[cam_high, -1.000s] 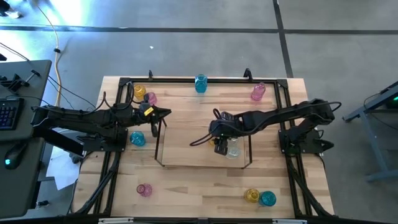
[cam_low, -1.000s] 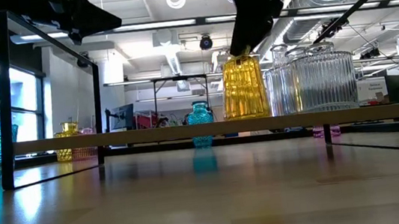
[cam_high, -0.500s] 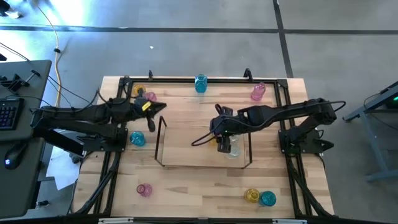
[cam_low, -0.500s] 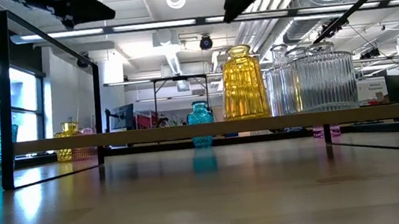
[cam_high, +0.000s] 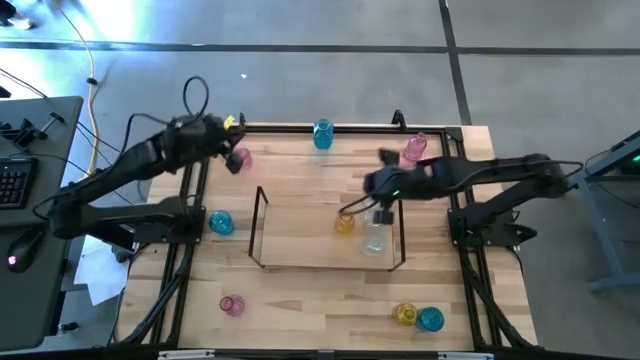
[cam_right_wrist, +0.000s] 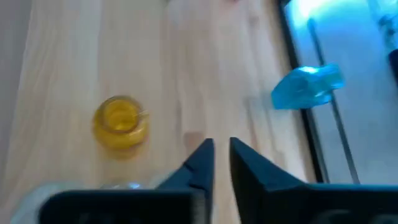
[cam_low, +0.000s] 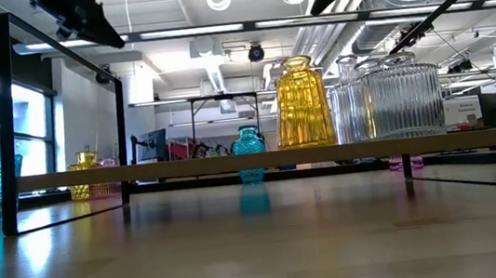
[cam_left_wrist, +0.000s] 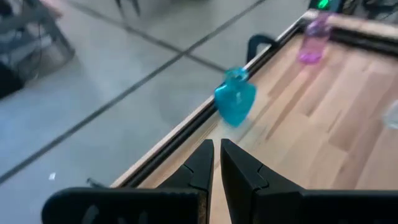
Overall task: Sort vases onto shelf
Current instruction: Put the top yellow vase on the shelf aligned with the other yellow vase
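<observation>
The shelf (cam_high: 300, 250) stands mid-table on thin dark wire end frames. On its right part stand a yellow vase (cam_high: 345, 222) (cam_low: 300, 105) and clear vases (cam_high: 375, 238) (cam_low: 400, 98). My right gripper (cam_high: 372, 183) (cam_right_wrist: 221, 158) hangs shut above and a little to the far right of the yellow vase (cam_right_wrist: 121, 121), touching nothing. My left gripper (cam_high: 232, 140) (cam_left_wrist: 216, 162) is raised over the table's far left corner, shut and empty. It points along the far edge toward a teal vase (cam_left_wrist: 235, 102).
Loose vases stand on the table: teal (cam_high: 323, 133) and pink (cam_high: 415, 147) at the far edge, pink (cam_high: 241, 158) at the far left, teal (cam_high: 221, 222) left of the shelf, pink (cam_high: 232, 305) near left, yellow (cam_high: 404, 314) and teal (cam_high: 431, 319) near right. A black frame (cam_high: 300, 128) borders the table.
My right gripper has let go of the yellow vase, which stays upright on the shelf. It has then risen and drawn back toward the table's far right. My left gripper has risen and swung from beside the shelf's left end toward the far left corner.
</observation>
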### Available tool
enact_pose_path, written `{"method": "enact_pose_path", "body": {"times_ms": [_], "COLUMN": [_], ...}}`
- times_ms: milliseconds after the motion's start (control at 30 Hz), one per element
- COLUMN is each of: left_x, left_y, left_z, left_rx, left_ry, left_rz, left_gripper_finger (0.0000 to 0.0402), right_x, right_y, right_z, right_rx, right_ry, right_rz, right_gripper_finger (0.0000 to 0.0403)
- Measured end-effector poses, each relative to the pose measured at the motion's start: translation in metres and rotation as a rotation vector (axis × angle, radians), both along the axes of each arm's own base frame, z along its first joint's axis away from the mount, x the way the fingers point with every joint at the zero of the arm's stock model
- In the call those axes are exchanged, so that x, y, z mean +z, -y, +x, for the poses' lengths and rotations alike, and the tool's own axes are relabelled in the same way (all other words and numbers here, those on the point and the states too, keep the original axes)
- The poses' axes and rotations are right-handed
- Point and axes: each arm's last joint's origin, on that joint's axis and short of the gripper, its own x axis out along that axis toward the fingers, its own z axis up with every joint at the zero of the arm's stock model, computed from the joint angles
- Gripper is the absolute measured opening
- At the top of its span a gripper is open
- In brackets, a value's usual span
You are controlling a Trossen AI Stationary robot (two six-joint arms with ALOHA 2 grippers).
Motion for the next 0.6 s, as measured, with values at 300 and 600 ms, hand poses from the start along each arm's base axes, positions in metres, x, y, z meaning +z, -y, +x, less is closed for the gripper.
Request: {"method": "enact_pose_path", "body": {"times_ms": [300,600], "left_x": [-0.005,0.003], "left_y": [-0.062,-0.116], "left_z": [0.015,0.019], "left_rx": [0.081,0.162], "left_ry": [-0.212,-0.421], "left_rz": [-0.183,-0.336], "left_gripper_finger": [0.0019,0.0043], "right_x": [0.000,-0.016], "right_y": [0.016,0.017], "right_z": [-0.056,-0.075], "right_rx": [-0.011,0.004], "right_ry": [0.398,0.519], "right_rz": [-0.025,-0.049], "right_gripper_finger": [0.0016,0.0002]}}
